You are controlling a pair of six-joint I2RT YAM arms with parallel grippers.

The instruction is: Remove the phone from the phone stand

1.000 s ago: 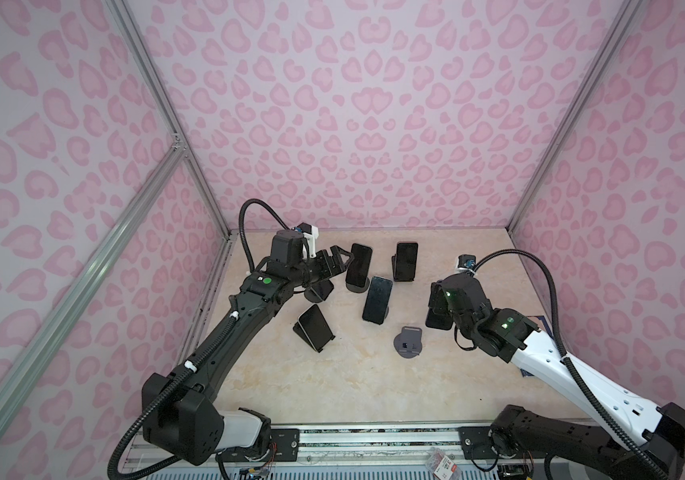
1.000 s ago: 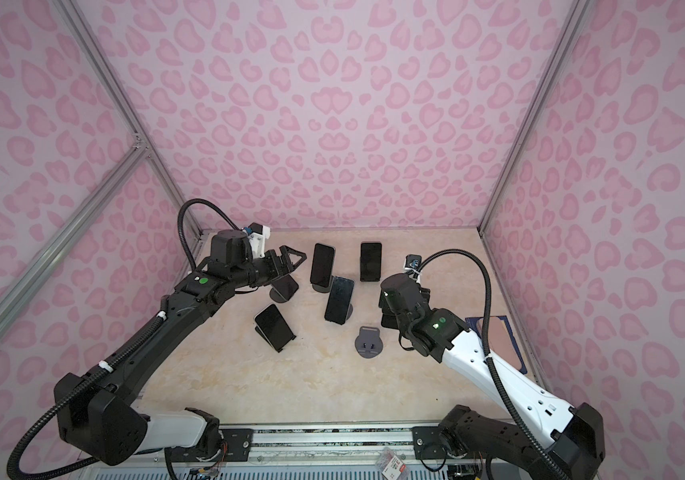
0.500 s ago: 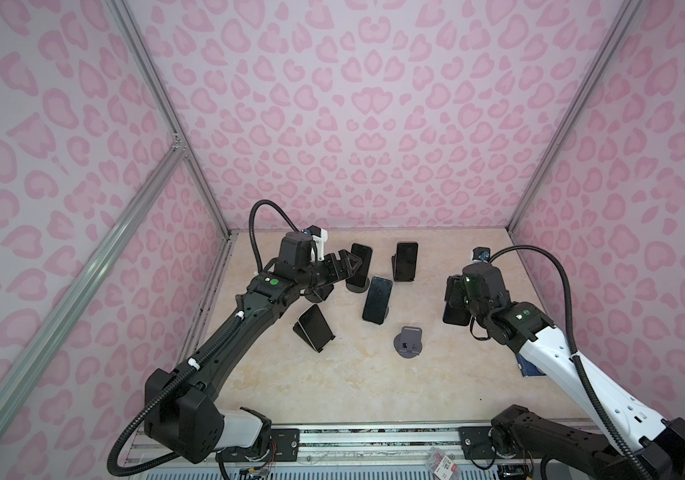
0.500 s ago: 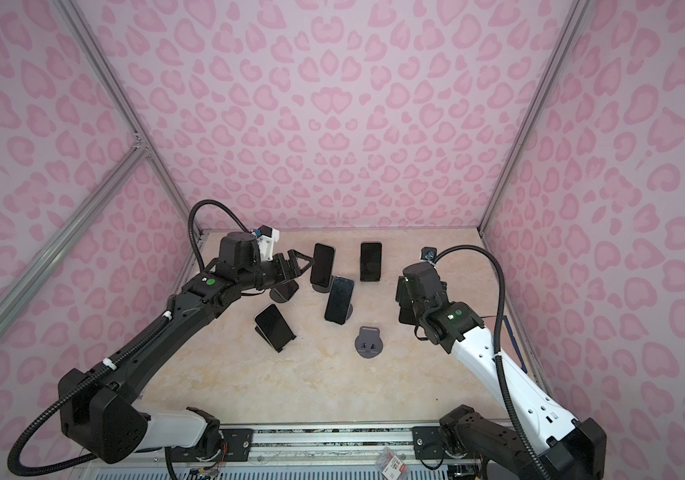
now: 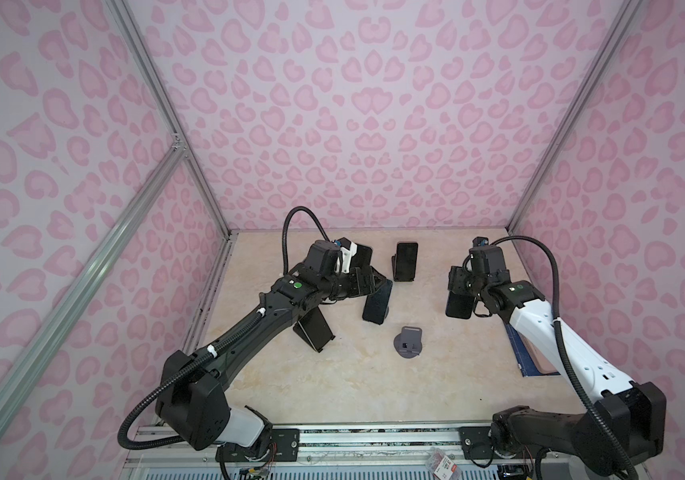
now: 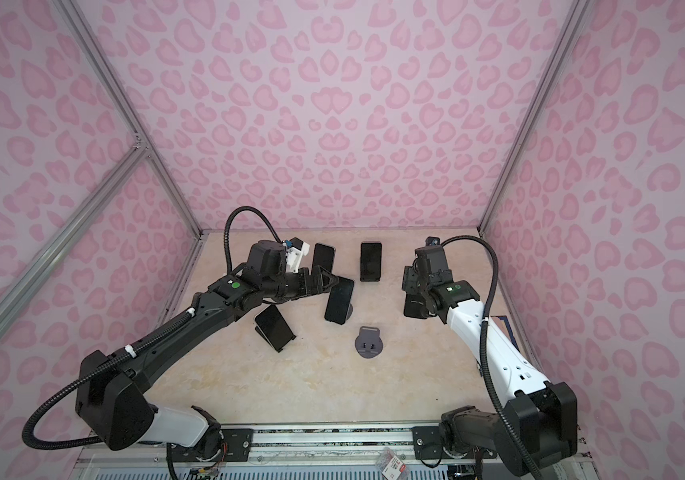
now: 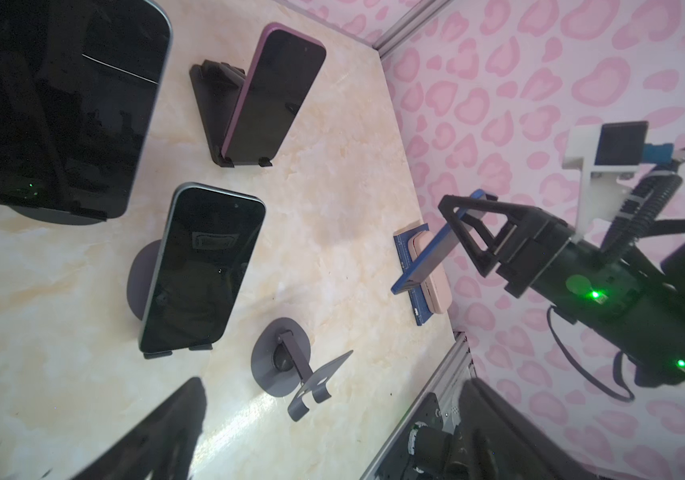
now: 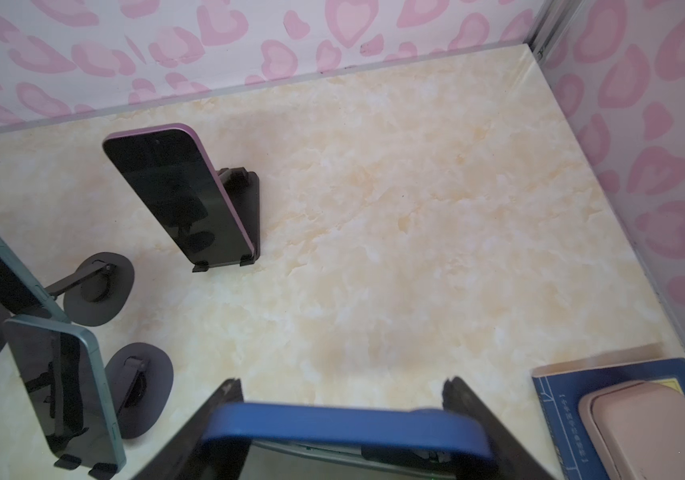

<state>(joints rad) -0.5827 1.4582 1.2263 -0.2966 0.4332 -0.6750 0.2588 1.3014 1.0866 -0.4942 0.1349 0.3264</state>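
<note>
Phone [image 8: 345, 428] sits clamped across its width between the right jaws; left jaws stand wide apart.

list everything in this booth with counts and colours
purple phone: one, purple edge, on a black stand at the back
other standing phones: four, dark screens, on stands left of centre
empty stand: one, grey, round base, mid-table
blue phone: one, blue, held off the table
mat: one, dark blue, right table edge
pink item: one, pink, on the mat; phone or case unclear
table: one, cream marble
walls: pink heart print, all round
left gripper: one, black, open, near a standing phone's top
right gripper: one, black, shut on the blue phone
</note>
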